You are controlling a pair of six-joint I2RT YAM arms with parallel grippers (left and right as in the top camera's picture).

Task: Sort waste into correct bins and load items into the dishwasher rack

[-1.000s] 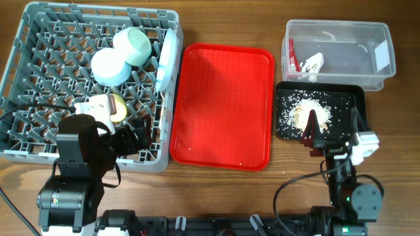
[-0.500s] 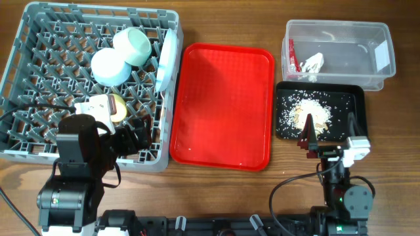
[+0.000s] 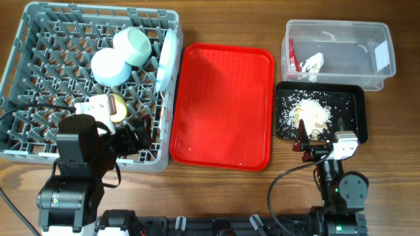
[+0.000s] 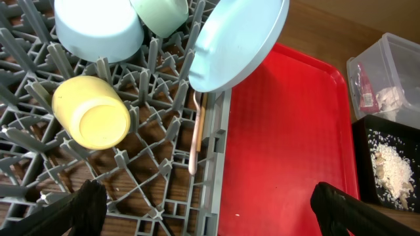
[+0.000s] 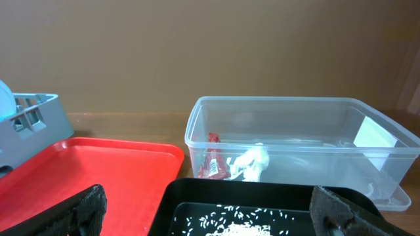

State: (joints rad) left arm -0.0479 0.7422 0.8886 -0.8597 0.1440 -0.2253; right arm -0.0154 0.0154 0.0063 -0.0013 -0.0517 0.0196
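- Overhead, the large square grey plastic rack (image 3: 14, 78) with its grid of upright pegs fills the far left of the wooden table (image 3: 394, 196).
- A pale mint bowl (image 3: 108, 67) and a second mint bowl (image 3: 133, 46) rest among the pegs in the rack's far half, touching or nearly so.
- A pale mint round plate (image 3: 167, 59) stands on edge along the rack's right wall, just right of the bowls.
- A small yellow cup (image 4: 92, 113) lies tilted among the pegs, nearer than the bowls. A wooden chopstick (image 4: 197, 137) lies in the rack under the plate's near edge, close to the right wall.
- The left gripper (image 4: 209, 191) hovers over the rack's near right part, its fingers spread wide with nothing between them.
- A large red serving tray (image 3: 223, 105) lies between the rack and the two bins.
- A clear plastic rectangular tub (image 3: 348, 62) sits at the far right. A red printed snack wrapper (image 3: 293, 59) and a crumpled white napkin (image 3: 313, 63) lie at its left end.
- A shallow black rectangular tray (image 3: 352, 98) lies just nearer than the tub — whitish rice-like scraps (image 3: 312, 113) are heaped and scattered in it.
- The right gripper (image 3: 323, 134) hangs at the black tray's near edge, jaws apart and empty — its wrist view looks across the rice toward the tub.
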